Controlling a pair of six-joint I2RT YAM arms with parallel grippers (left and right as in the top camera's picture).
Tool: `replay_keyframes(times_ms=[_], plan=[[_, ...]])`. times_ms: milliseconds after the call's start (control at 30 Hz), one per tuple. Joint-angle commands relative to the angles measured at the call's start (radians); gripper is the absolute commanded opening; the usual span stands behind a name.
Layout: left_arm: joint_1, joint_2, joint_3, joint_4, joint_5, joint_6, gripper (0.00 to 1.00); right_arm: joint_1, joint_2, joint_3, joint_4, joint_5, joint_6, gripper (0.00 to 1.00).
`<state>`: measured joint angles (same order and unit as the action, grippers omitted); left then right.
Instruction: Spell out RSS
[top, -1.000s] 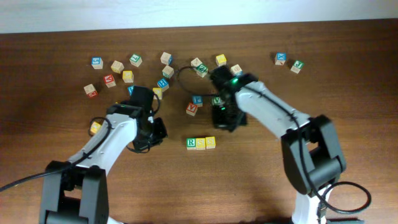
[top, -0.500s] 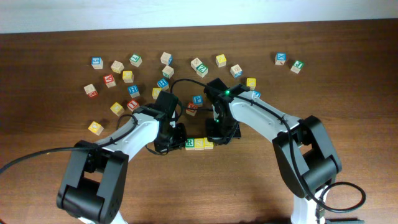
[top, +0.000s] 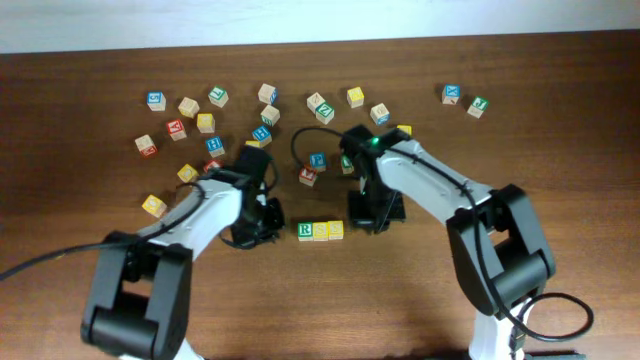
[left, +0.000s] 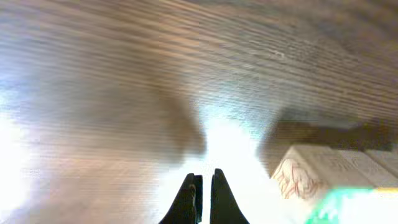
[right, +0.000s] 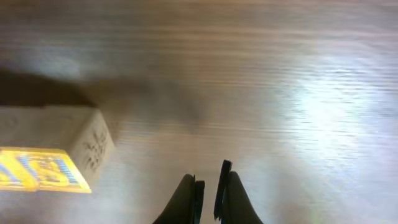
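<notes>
Three cubes stand in a row on the table: the green R cube (top: 305, 230), a yellow S cube (top: 321, 230) and a second yellow S cube (top: 337, 230), touching side by side. My left gripper (top: 264, 220) is shut and empty, low over the table just left of the row. In the left wrist view its fingers (left: 203, 186) point at bare wood, with the R cube (left: 311, 174) to the right. My right gripper (top: 372, 215) is shut and empty just right of the row. In the right wrist view its fingers (right: 208, 186) are beside the end S cube (right: 56, 149).
Several loose letter cubes lie scattered across the back of the table, the nearest being a red one (top: 308, 176) and a blue one (top: 316, 159) behind the row. A yellow cube (top: 153, 205) sits at the left. Two cubes (top: 465, 99) lie at the far right.
Both grippers were against the ends of the row half a second ago. The left has drawn back to the left and the right to the right. The row stays put.
</notes>
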<state>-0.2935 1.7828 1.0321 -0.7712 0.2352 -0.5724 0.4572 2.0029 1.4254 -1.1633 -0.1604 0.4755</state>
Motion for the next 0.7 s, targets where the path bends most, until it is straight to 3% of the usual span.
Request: replay_keyframes(times_ms=[0, 67, 133, 167, 200, 233, 267, 300, 333, 500, 667], plan=[[0.055, -0.203, 0.002, -0.066, -0.061, 0.025, 0.0, -0.056, -0.159, 0.055, -0.065, 0.046, 0.0, 0.04], [0.059, -0.378, 0.002, -0.138, -0.114, 0.027, 0.0, -0.064, -0.299, 0.055, -0.146, 0.077, -0.007, 0.04], [0.059, -0.475, 0.001, -0.167, -0.13, 0.027, 0.15, -0.063, -0.414, 0.055, -0.214, 0.094, -0.006, 0.04], [0.059, -0.523, 0.001, -0.178, -0.131, 0.027, 0.45, -0.06, -0.507, 0.055, -0.255, 0.095, -0.006, 0.05], [0.059, -0.557, 0.001, -0.187, -0.131, 0.027, 0.82, -0.052, -0.578, 0.055, -0.278, 0.105, -0.006, 0.13], [0.059, -0.579, 0.001, -0.195, -0.131, 0.027, 0.99, -0.037, -0.678, 0.055, -0.312, 0.128, -0.006, 0.34], [0.059, -0.584, 0.001, -0.204, -0.131, 0.027, 0.99, -0.024, -0.769, 0.053, -0.348, 0.135, 0.003, 0.53], [0.059, -0.583, 0.001, -0.204, -0.13, 0.027, 0.99, -0.021, -0.838, 0.05, -0.367, 0.136, 0.005, 0.81], [0.059, -0.583, 0.001, -0.203, -0.127, 0.027, 0.99, -0.018, -0.897, 0.041, -0.375, 0.148, 0.006, 0.97], [0.059, -0.583, 0.001, -0.204, -0.128, 0.027, 0.99, -0.018, -1.112, -0.005, -0.415, 0.146, 0.057, 0.98], [0.059, -0.583, 0.001, -0.204, -0.128, 0.027, 0.99, -0.018, -1.136, -0.005, -0.42, 0.146, 0.057, 0.98]])
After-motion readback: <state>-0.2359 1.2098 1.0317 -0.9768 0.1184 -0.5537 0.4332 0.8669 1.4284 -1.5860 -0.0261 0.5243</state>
